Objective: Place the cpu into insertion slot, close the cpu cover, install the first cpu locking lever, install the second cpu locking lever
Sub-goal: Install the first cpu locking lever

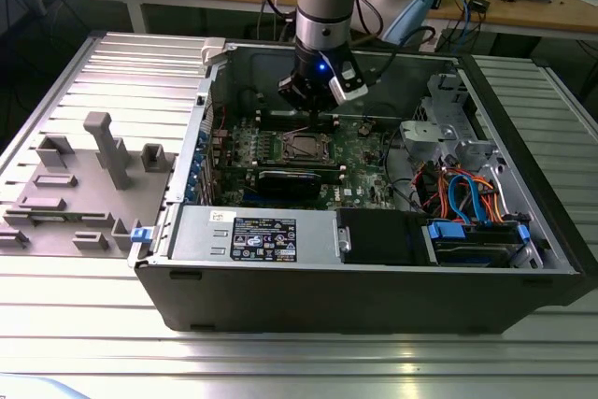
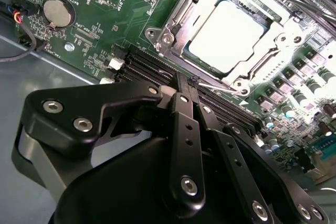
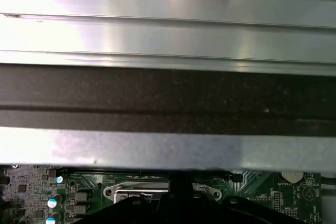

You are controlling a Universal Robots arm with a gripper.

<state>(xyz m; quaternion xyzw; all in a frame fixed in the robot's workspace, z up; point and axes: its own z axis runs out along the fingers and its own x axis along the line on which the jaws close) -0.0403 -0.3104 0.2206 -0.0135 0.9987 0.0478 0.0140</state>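
Note:
The cpu (image 2: 228, 35), a silver-grey square, lies flat in the insertion slot (image 1: 301, 145) on the green motherboard. The cpu cover (image 2: 176, 22), a silvery frame, is down around it. A thin wire locking lever (image 2: 223, 88) runs along the near side of the socket. Its end sits right at the tips of my gripper (image 2: 185, 85). The black fingers (image 2: 181, 114) are pressed together, with nothing visibly between them. In the exterior view my gripper (image 1: 313, 119) hangs inside the open case, just behind the socket. The socket's edge (image 3: 136, 190) shows low in the first wrist view.
Long black memory slots (image 2: 152, 66) lie under the fingers and a coin battery (image 2: 56, 12) sits off to the side. A black card (image 1: 297, 179), a drive cage (image 1: 448, 133) and cables (image 1: 467, 198) crowd the case. A grey fixture (image 1: 93, 175) stands outside on the exterior view's left.

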